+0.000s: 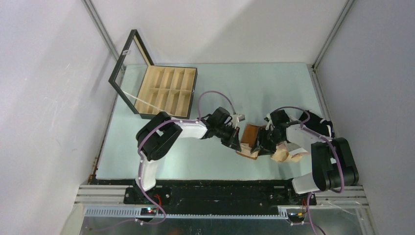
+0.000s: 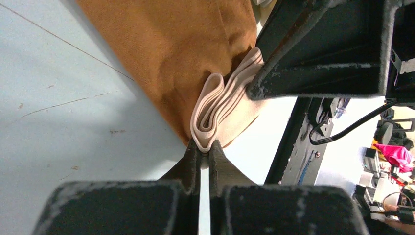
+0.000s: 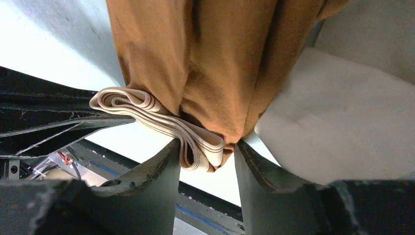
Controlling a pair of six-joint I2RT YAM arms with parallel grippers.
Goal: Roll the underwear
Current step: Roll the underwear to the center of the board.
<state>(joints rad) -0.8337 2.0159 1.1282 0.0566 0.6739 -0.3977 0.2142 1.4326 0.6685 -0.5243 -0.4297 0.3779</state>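
Top: brown underwear on surface, mid-front, between left hand and right hand. Left wrist: left hand clenched on the edge of the folded waistband. Right wrist: right hand's jaws apart, astride the bunched waistband end. Can't tell whether it is grasping.

I count two end effectors of mine: one left end effector and one right end effector. One wooden box stands at ten o'clock on the single tabletop, with two rows of compartments. I make out three garments: one rust-brown underwear, one beige underwear at four o'clock and one black underwear at three o'clock.
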